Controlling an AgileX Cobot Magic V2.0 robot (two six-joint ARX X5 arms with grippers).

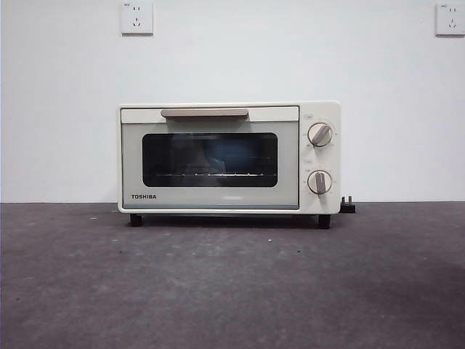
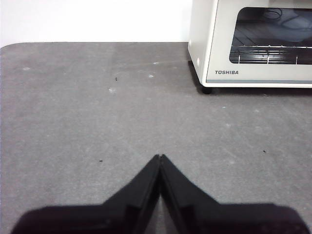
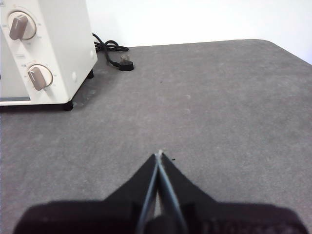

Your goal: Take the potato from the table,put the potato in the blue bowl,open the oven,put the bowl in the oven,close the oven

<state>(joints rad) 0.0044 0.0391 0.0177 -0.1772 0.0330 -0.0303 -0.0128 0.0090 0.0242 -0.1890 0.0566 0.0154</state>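
Observation:
The cream-white Toshiba oven (image 1: 229,157) stands at the back of the dark grey table (image 1: 232,283), its glass door closed under a beige bar handle (image 1: 204,113). Through the glass I can make out a wire rack. The left wrist view catches the oven (image 2: 253,44) from its left corner, and my left gripper (image 2: 160,157) is shut, empty, over bare table well short of it. My right gripper (image 3: 159,154) is shut and empty too, off to the right of the oven (image 3: 44,48). The potato is out of view, and the blue bowl shows through the oven's glass.
A black power cord with its plug (image 3: 122,62) lies on the table behind the oven's right side. The plug (image 1: 348,206) also shows beside the oven in the front view. Two wall sockets (image 1: 136,17) sit high on the white wall.

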